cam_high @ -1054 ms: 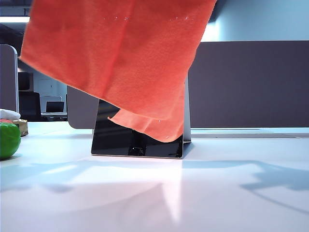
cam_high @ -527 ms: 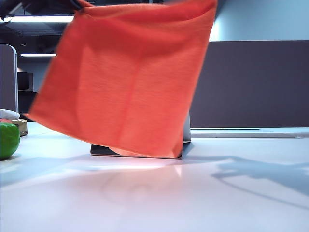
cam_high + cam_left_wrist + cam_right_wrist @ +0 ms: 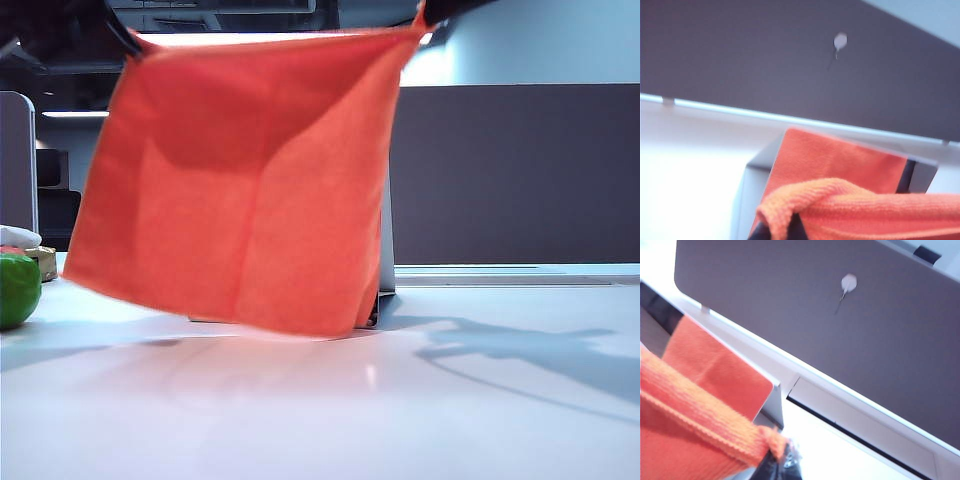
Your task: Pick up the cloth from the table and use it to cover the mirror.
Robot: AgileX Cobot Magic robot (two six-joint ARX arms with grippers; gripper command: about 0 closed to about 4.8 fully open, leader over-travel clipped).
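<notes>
The orange cloth (image 3: 240, 190) hangs spread like a curtain in front of the mirror (image 3: 386, 250). Only the mirror's silver side edge and a strip of its base show. My left gripper (image 3: 122, 38) is shut on the cloth's top left corner and my right gripper (image 3: 428, 12) is shut on the top right corner. In the left wrist view the cloth (image 3: 850, 210) bunches over my left gripper (image 3: 782, 231), above the mirror (image 3: 752, 180), whose face shows orange. In the right wrist view my right gripper (image 3: 777, 465) pinches the cloth's hem (image 3: 695, 425) beside the mirror's frame (image 3: 775, 407).
A green round object (image 3: 18, 290) and a small brownish box (image 3: 44, 262) sit at the table's (image 3: 400, 400) left edge. A dark grey partition panel (image 3: 520, 170) stands behind the mirror.
The cloth has come down and spread out flat. Its top edge and both held corners have come into view. The mirror's dark face, visible below the cloth before, is now hidden.
</notes>
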